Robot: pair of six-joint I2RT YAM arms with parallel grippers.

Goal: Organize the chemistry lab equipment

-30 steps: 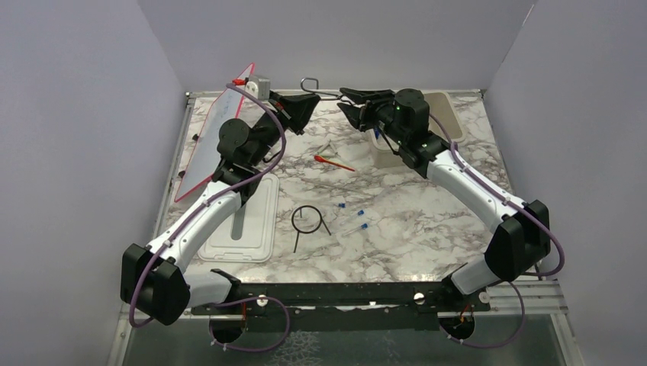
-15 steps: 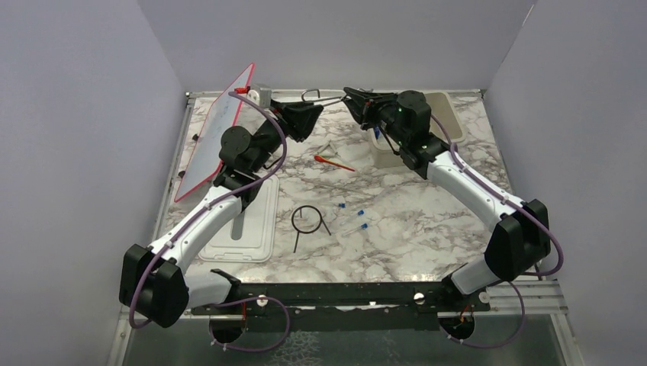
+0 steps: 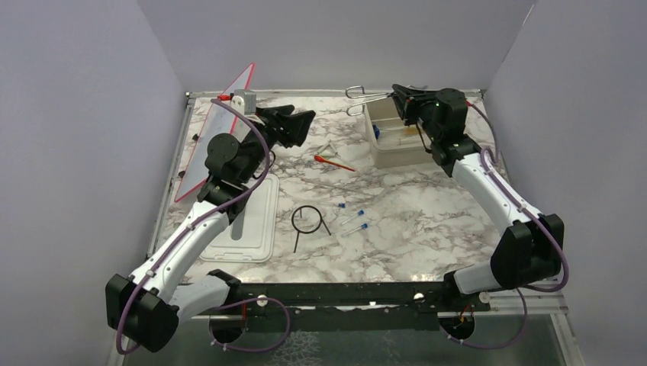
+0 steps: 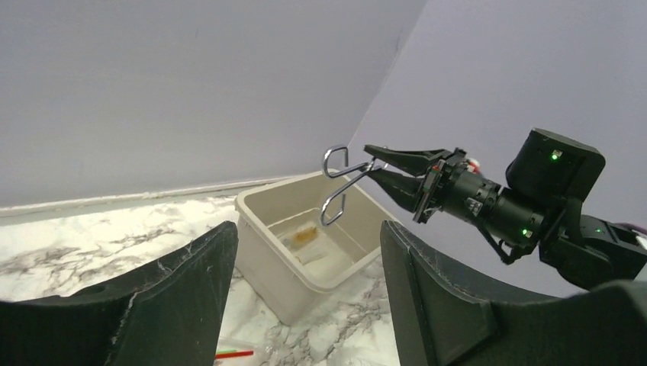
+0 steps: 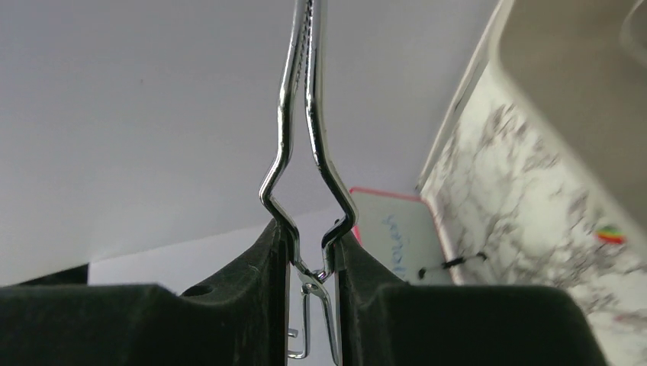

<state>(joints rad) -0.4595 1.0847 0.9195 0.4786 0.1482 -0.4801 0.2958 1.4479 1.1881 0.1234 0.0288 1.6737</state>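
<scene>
My right gripper (image 3: 395, 97) is shut on the hinge end of the silvery wire tongs (image 3: 355, 99), which stick out leftward above the back left corner of the beige tub (image 3: 397, 156). The right wrist view shows the tongs (image 5: 301, 114) pinched between the right gripper's (image 5: 313, 238) pads. My left gripper (image 3: 300, 126) hangs open and empty, left of the tub. Its wrist view shows the left gripper (image 4: 309, 232) facing the tongs (image 4: 339, 187) and tub (image 4: 290, 244). On the table lie the orange-red stick (image 3: 333, 162), the black wire ring (image 3: 307, 219) and three blue-capped tubes (image 3: 352, 206). A blue piece (image 3: 377, 132) sits at the tub's left wall.
The red-framed white board (image 3: 221, 133) leans at the back left, behind my left arm. The slotted lid (image 3: 246, 221) lies flat at the left, partly under that arm. Grey walls close in the table on three sides.
My left gripper has opened, let go of the tongs and drawn back to the left. The right gripper closed on the tongs and carried them right, over the tub.
</scene>
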